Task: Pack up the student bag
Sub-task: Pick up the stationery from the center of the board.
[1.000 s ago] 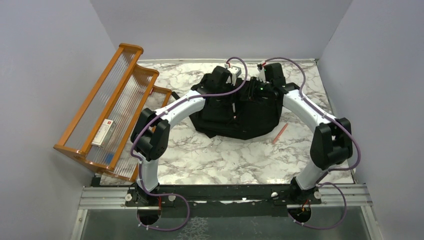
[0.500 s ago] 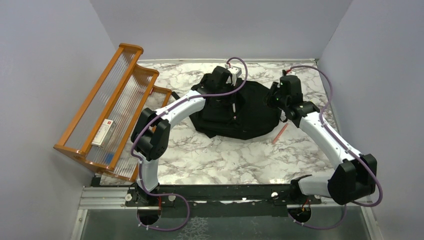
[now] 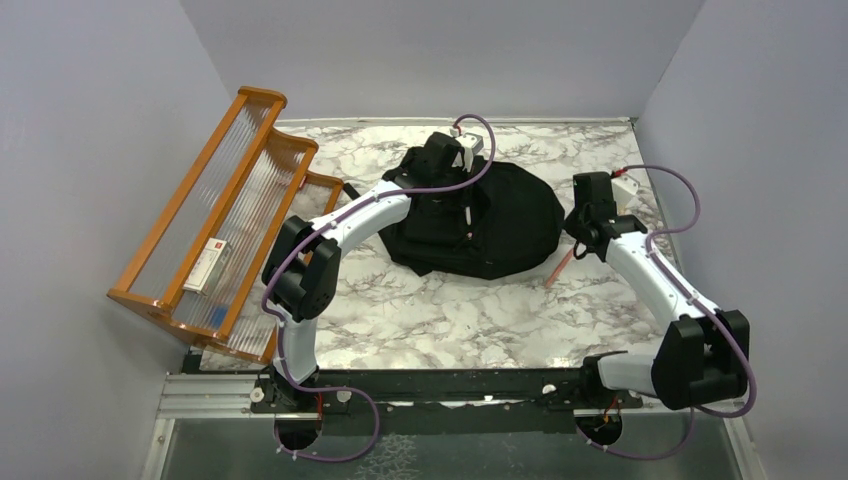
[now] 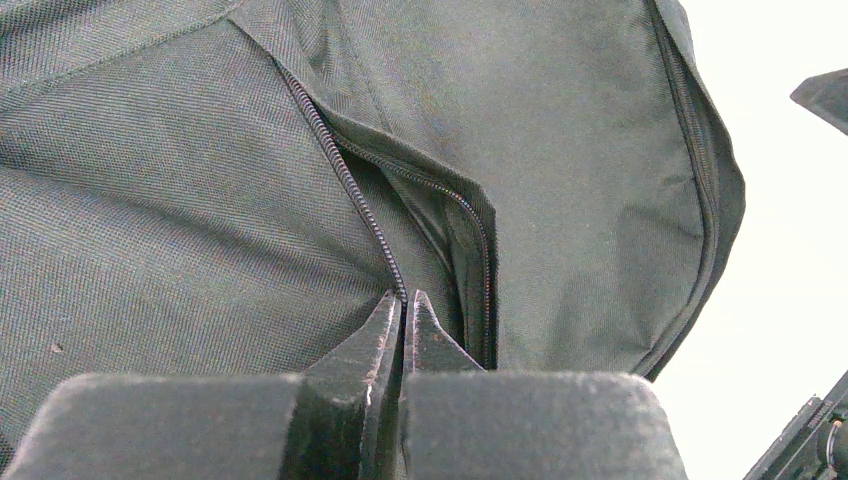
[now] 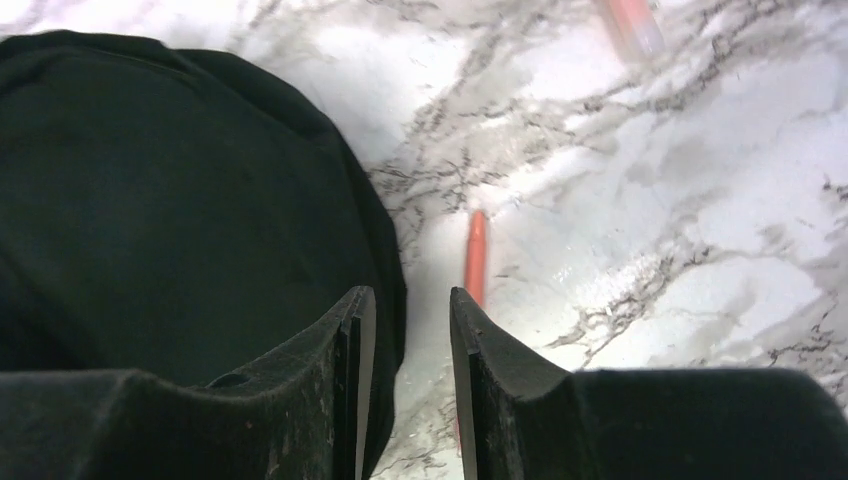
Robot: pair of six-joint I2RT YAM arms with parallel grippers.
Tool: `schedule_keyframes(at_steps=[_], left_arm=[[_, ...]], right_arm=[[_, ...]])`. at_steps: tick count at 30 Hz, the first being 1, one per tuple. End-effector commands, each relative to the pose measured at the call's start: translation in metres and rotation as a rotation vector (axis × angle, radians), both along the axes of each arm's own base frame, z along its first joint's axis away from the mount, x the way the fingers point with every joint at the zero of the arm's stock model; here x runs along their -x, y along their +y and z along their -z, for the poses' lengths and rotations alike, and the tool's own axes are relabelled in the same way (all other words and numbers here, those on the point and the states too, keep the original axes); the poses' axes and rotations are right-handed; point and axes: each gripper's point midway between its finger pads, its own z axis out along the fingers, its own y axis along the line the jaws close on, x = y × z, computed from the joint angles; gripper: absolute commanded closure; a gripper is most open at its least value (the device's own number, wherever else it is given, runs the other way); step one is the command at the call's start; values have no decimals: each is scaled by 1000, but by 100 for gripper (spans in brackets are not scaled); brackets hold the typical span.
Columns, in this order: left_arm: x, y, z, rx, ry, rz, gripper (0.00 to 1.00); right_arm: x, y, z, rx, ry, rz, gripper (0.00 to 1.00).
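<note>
Got a black backpack [image 3: 510, 215] lying flat on the marble bench [image 3: 450, 320], rounded front facing up, sitting pretty much between the two arms. Left arm [image 3: 340, 225] reaching in over the backpack's left half, with the left jaws pinched all the way shut. Tips parked right on the zip [image 4: 350, 190], on one of the two rows of teeth, with a narrow gap in the fabric just beyond. No telling about a pull tab between those tips, way too tight to see in there. Right arm [image 3: 650, 275] bent round to the backpack's right edge, right jaws partway open with nothing between them. Hanging over the backpack's rim and the strip of bare marble next to it. Can't say from either view about contact with the fabric. Orange-red pen [image 3: 560, 268] lying on the bench just off the backpack's right-front edge, close but not touching. Shows up in the right wrist view just past one fingertip, running lengthwise away from it. Over on the backpack's left, near it, a wooden rack [image 3: 215, 200] with ribbed clear shelves, leaning toward the side wall. Small white-and-red box [image 3: 207, 265] tucked low in that rack.
</note>
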Motion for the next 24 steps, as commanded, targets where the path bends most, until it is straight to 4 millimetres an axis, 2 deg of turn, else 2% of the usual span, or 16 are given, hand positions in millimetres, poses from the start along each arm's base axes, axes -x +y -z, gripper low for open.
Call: schedule_keyframes(at_steps=[1, 13, 18, 24], left_arm=[[2, -13, -12, 52, -18, 40, 100], [2, -12, -12, 49, -19, 34, 100], [1, -12, -12, 49, -21, 35, 100], [2, -12, -10, 47, -19, 35, 100]], right_arm=[[16, -12, 29, -12, 88, 102, 63], [28, -8, 83, -78, 223, 107, 66], [29, 0, 100, -130, 253, 80, 66], [34, 2, 117, -145, 301, 84, 66]])
